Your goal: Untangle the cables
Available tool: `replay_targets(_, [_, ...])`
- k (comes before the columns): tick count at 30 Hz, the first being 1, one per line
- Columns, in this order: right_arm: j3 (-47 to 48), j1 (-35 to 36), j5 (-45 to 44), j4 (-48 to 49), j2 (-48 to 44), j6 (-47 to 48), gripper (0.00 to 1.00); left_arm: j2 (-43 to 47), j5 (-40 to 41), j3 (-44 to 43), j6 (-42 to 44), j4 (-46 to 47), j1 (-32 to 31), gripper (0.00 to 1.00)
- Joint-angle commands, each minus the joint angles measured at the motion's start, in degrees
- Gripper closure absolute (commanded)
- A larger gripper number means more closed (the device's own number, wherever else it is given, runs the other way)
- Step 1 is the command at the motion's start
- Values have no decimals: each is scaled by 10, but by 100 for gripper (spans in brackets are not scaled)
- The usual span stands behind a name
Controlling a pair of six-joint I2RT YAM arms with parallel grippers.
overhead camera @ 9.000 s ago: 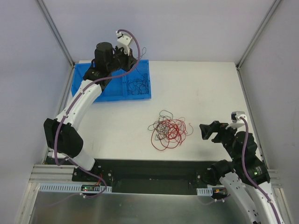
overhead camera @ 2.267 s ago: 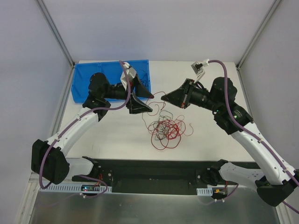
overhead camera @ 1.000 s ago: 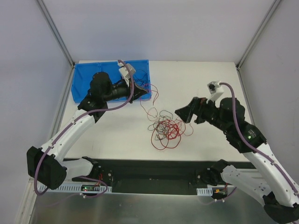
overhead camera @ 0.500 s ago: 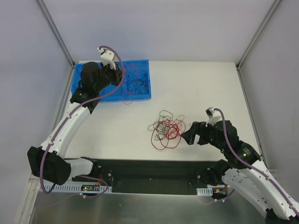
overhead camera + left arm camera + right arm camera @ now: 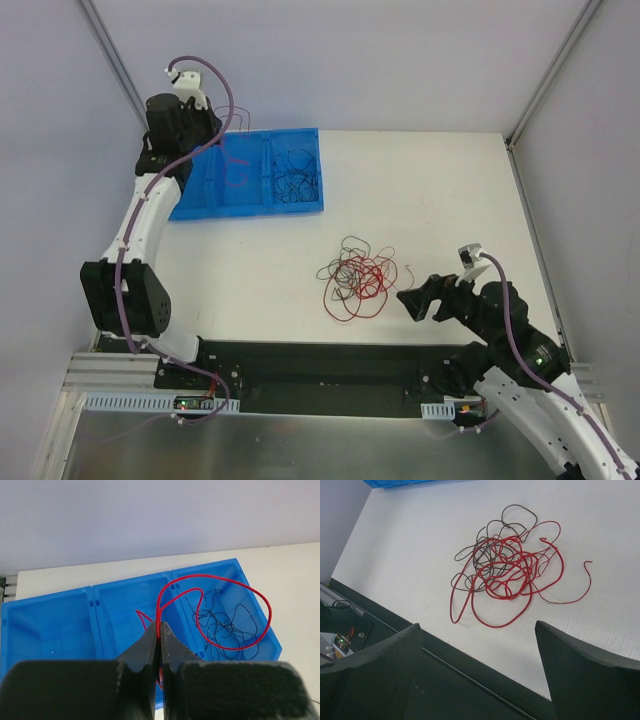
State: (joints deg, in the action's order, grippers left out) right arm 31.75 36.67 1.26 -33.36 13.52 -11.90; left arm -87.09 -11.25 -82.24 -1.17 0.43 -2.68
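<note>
A loose tangle of red and black cables (image 5: 358, 278) lies on the white table; the right wrist view shows it (image 5: 505, 575) ahead of my right gripper. My left gripper (image 5: 218, 138) is at the back left above the blue tray (image 5: 200, 195). It is shut on one red cable (image 5: 220, 587), which loops out over the tray (image 5: 45, 625). In the top view this cable (image 5: 238, 165) is faint over the middle compartment. Black cables (image 5: 230, 627) lie in the right compartment, also in the top view (image 5: 297, 180). My right gripper (image 5: 425, 300) is open and empty, right of the tangle.
The tray has three compartments; the left one (image 5: 50, 630) holds nothing. A black strip (image 5: 320, 365) runs along the table's near edge, also under the right gripper (image 5: 470, 680). Metal frame posts (image 5: 120, 70) stand at the back corners.
My left gripper has swung further back and left over the tray with the red cable. My right gripper has drawn back toward the near right, away from the tangle.
</note>
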Motion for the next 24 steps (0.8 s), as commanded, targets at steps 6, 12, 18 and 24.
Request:
replay_targets(6, [9, -2, -7, 12, -3, 0, 4, -107, -113, -81, -72, 8, 22, 100])
replay_targets(12, [10, -2, -6, 11, -10, -11, 4, -171, -93, -89, -111, -1, 22, 100])
replay_targets(18, [26, -2, -9, -2, -4, -8, 4, -248, -63, -162, -161, -107, 39, 100])
replay_targets(24, [36, -2, -28, 1, 16, -6, 4, -241, -23, -171, -218, -175, 47, 58])
